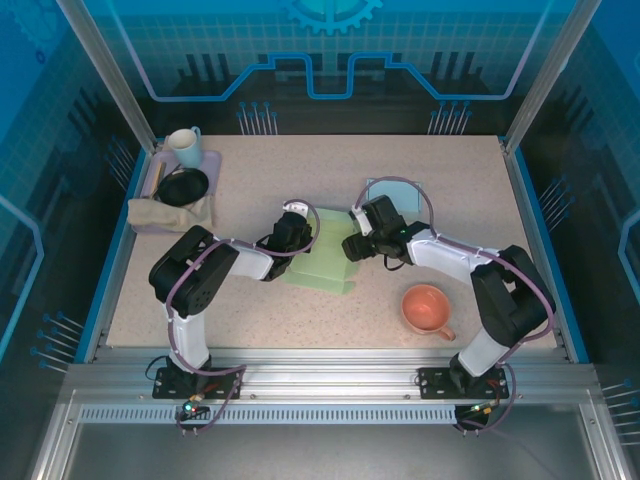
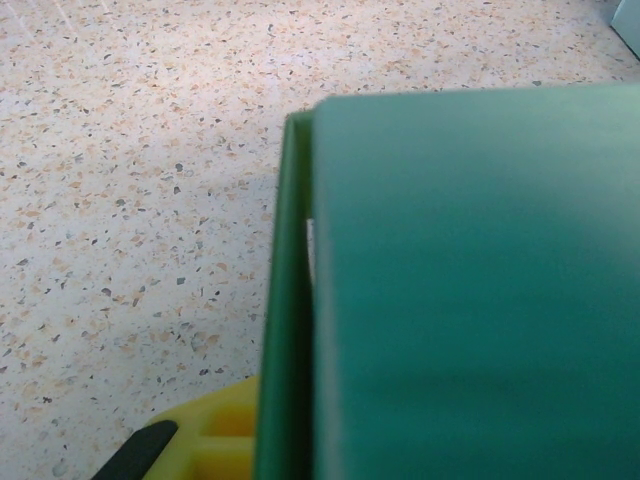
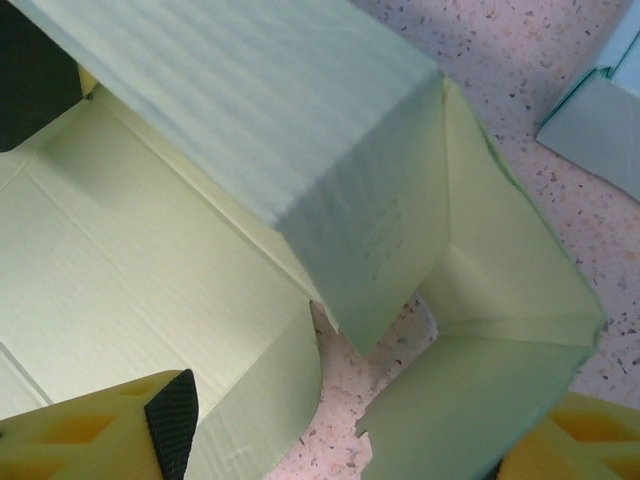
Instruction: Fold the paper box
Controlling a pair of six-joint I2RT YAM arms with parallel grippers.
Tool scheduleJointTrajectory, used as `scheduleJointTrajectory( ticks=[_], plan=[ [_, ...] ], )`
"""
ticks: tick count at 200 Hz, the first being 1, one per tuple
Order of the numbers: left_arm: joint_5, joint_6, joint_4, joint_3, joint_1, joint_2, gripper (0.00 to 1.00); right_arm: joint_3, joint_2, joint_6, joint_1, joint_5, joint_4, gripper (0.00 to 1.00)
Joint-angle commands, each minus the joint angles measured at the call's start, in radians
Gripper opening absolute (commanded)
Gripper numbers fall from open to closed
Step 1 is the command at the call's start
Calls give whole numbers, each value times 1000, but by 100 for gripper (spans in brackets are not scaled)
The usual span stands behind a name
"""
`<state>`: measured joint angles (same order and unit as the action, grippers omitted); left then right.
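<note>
The paper box [image 1: 322, 268] sits in the middle of the bench [image 1: 450, 170], between the two arms, part-formed: some walls stand up while other flaps lie loose.

Your left hand [image 1: 300, 240] is at the box's far left corner. It is almost closed, and it looks pinched onto one upright wall. In the left wrist view the wall runs up from beside one yellow finger [image 2: 205, 448]. The other finger is hidden behind the panel, so take the grip as likely rather than certain.

Your right hand [image 1: 348, 250] is at the far right side with its fingers [image 3: 90, 430] spread wide. A folded flap lies between them, and nothing is clamped.

Expect the box to be very light. It will probably slide on the speckled bench if you push it from one side only, so use the left hand as the anchor. The card looks thin and corrugated, fairly stiff across a panel but weak along the printed creases. It should bend cleanly there and buckle or crush elsewhere.

Take hold near a free edge of a flap, close to its crease, with the fingers flat on both faces. Avoid corners, where the card may tear, and avoid squeezing hard. Flaps will likely spring back if let go early.
</note>
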<state>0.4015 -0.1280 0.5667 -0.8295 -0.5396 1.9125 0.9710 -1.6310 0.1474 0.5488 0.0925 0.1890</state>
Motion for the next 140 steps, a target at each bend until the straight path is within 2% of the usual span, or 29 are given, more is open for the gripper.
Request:
scheduleJointTrajectory(
  ticks=[1, 30, 50, 81, 98, 140],
  plan=[
    [-36, 14, -69, 1, -5, 31, 15, 22, 15, -18, 21, -15, -27, 72],
    [-34, 14, -68, 1, -4, 31, 15, -14, 107, -12, 49, 8, -5, 74],
    [-33, 13, -67, 2, -5, 31, 15, -32, 177, 10, 60, 69, 32, 74],
    [-33, 10, -68, 0, -4, 31, 15, -21, 213, 71, 52, 354, 153, 74],
    [-32, 11, -68, 1, -5, 31, 15, -25, 200, 114, 22, 429, 180, 75],
    [-32, 10, -70, 1, -5, 31, 15, -37, 127, 141, -26, 368, 148, 75]
  ],
)
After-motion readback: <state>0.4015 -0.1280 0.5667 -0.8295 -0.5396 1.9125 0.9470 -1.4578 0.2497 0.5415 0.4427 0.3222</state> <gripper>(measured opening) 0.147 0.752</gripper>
